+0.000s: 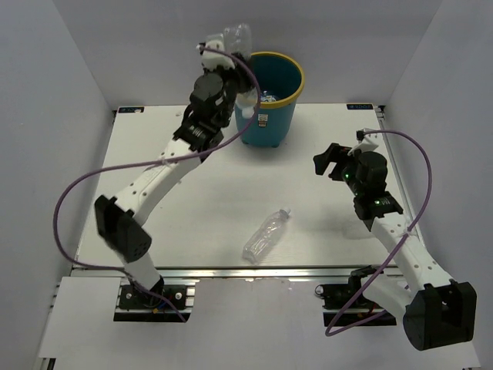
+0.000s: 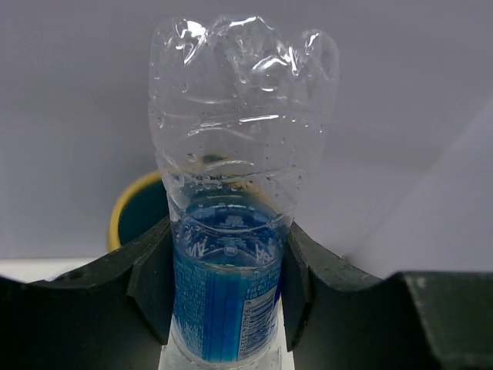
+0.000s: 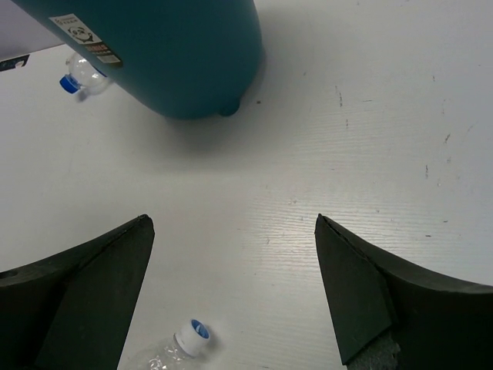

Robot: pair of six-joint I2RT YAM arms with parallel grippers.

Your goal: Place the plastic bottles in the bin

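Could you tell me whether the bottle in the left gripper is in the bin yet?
Out: the left gripper clamps the bottle aloft, beside the bin.

Left arm point(image 1: 158, 179), right arm point(image 1: 408, 250): white, black joints point(image 1: 212, 96), purple cables point(image 1: 65, 208), perhaps green lights point(image 1: 375, 203).

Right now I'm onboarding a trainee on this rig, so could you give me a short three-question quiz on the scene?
1. True or false: the left gripper is shut on a blue-labelled bottle.
2. The right gripper is: A) open and empty, B) shut on a cap, C) shut on a cloth.
3. Fill in: the rim of the bin is ____ in colour.
Key: 1 true; 2 A; 3 yellow.
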